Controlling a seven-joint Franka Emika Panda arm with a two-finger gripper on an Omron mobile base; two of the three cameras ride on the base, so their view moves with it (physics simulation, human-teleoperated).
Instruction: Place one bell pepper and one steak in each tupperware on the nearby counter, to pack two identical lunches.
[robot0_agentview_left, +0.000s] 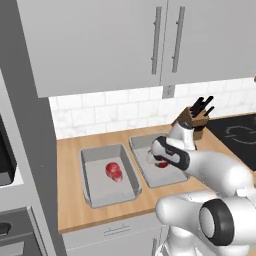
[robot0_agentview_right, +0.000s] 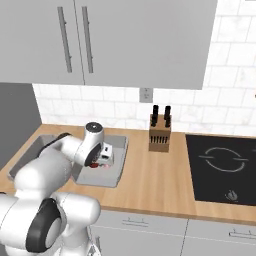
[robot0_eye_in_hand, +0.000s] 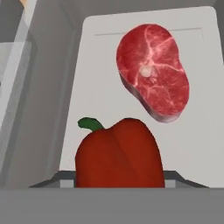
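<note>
Two grey tupperware trays sit side by side on the wooden counter (robot0_agentview_left: 70, 200). My gripper (robot0_agentview_left: 160, 161) (robot0_agentview_right: 103, 161) hangs just above the right tupperware (robot0_agentview_left: 150, 179) (robot0_agentview_right: 116, 172), shut on a glossy red bell pepper (robot0_eye_in_hand: 118, 153) (robot0_agentview_left: 162, 164) with a green stem. On that tray's floor (robot0_eye_in_hand: 100, 87) beyond the pepper lies a marbled pinkish-red steak (robot0_eye_in_hand: 153, 74), apart from the pepper. The left tupperware (robot0_agentview_left: 89, 175) (robot0_agentview_right: 31, 154) holds a reddish lump (robot0_agentview_left: 114, 171); at this size I cannot tell steak from pepper. My arm hides much of both trays in the right base view.
A wooden knife block (robot0_agentview_left: 196, 120) (robot0_agentview_right: 160, 135) stands by the tiled wall behind the right tray. A black cooktop (robot0_agentview_right: 225, 165) (robot0_agentview_left: 240, 135) lies to the right. Upper cabinets (robot0_agentview_left: 100, 40) hang above, and a tall grey panel (robot0_agentview_left: 30, 165) bounds the counter's left end.
</note>
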